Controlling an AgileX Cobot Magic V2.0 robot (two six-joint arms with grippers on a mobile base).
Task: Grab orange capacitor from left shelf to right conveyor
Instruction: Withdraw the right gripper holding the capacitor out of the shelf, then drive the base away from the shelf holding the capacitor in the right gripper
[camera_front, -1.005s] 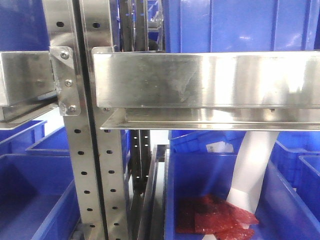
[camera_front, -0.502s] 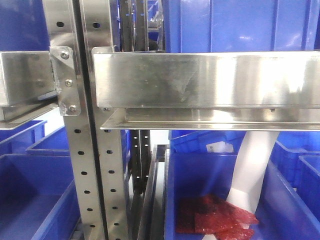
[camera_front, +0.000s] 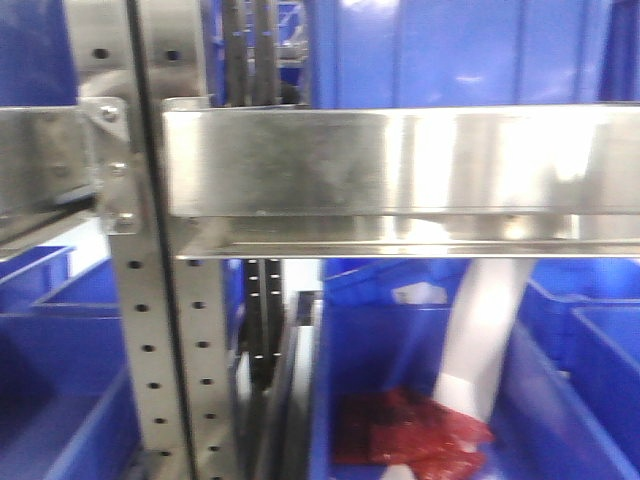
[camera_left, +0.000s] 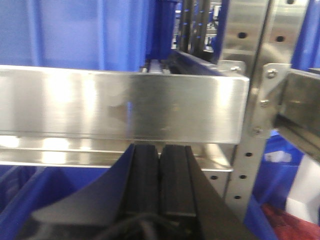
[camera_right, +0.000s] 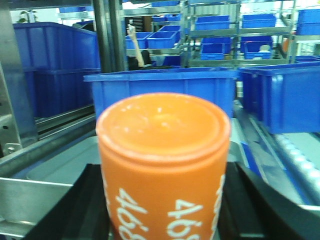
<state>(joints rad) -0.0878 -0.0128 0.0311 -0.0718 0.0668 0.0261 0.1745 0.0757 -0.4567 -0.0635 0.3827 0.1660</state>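
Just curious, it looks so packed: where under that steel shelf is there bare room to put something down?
The lower-left blue bin looks bare inside, bordered on its right by the perforated steel post. Crowded: the middle bin, right of that post, holds red bags and a white strip hanging down from under the shelf rail.

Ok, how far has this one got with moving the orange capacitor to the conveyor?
The pick looks done: the orange capacitor sits clamped between the right gripper's fingers. In hand, apparently, is the carry. The left gripper is shut and empty, facing the shelf rail. Left to do: reach the conveyor, which the right wrist view shows, and release there.
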